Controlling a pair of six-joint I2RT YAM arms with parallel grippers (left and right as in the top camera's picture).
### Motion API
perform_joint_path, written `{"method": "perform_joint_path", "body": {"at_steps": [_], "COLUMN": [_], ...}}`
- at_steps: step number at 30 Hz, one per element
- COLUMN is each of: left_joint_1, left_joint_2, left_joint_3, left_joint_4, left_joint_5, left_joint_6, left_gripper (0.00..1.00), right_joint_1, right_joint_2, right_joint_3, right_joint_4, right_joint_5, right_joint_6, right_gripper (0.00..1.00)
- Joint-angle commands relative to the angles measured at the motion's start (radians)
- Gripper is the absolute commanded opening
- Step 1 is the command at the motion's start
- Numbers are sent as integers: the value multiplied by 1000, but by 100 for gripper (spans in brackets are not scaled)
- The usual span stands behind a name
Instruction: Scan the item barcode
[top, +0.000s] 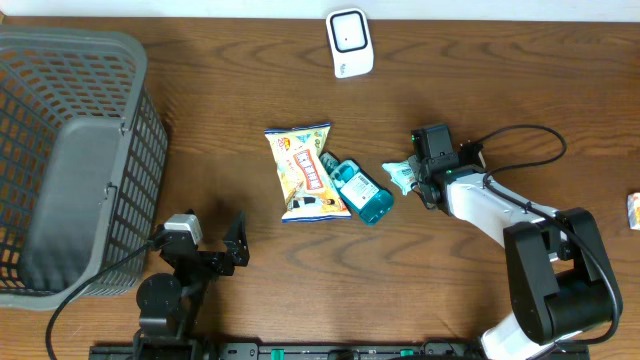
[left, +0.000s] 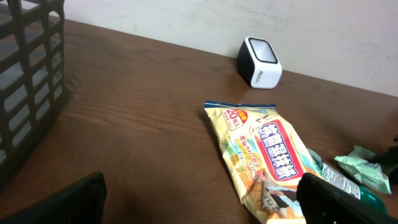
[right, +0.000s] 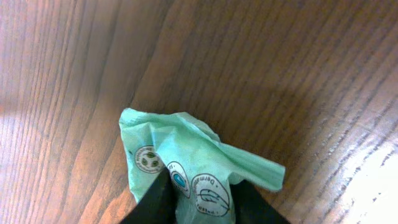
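The grey mesh basket (top: 80, 42) fills the left of the overhead frame, and all I can make out inside it is its own plain grey floor. Just right of centre, the right gripper (top: 417, 182) is pinched onto the crumpled green packet (top: 400, 174). The packet sits beside the teal bottle (top: 362, 194) and yellow snack bag (top: 305, 172), well below the white scanner (top: 350, 42) at the top edge, while the left gripper (top: 212, 245) at lower left stands wide apart. In the right wrist view the packet's print is too small to read and its lower end hides behind the fingers (right: 155, 199), and a small item (top: 634, 210) is cut off at the right edge of the overhead view.
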Motion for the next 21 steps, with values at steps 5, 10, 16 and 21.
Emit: {"method": "perform_joint_path", "body": {"at_steps": [5,10,16,21], "left_joint_1": [-3,-3,-3,-3], "left_joint_2": [-2,-2,-2,-2], "left_joint_3": [-18,-18,-18,-18], "left_joint_4": [-21,-21,-21,-21], "left_joint_5": [13,13,13,13], "left_joint_6": [13,13,13,13], "left_gripper": [98,98,98,98], "right_joint_1": [-79,-292,-389,-378], "right_joint_2": [-21,-155,-165,-166], "right_joint_3": [-19,5,4,4], "right_joint_4": [-117,-277,-384,-380], "right_joint_5": [-386,-997,-1567,-1718], "right_joint_6": [-3,-221,-246,-304], "right_gripper": [1,2,2,1]}}
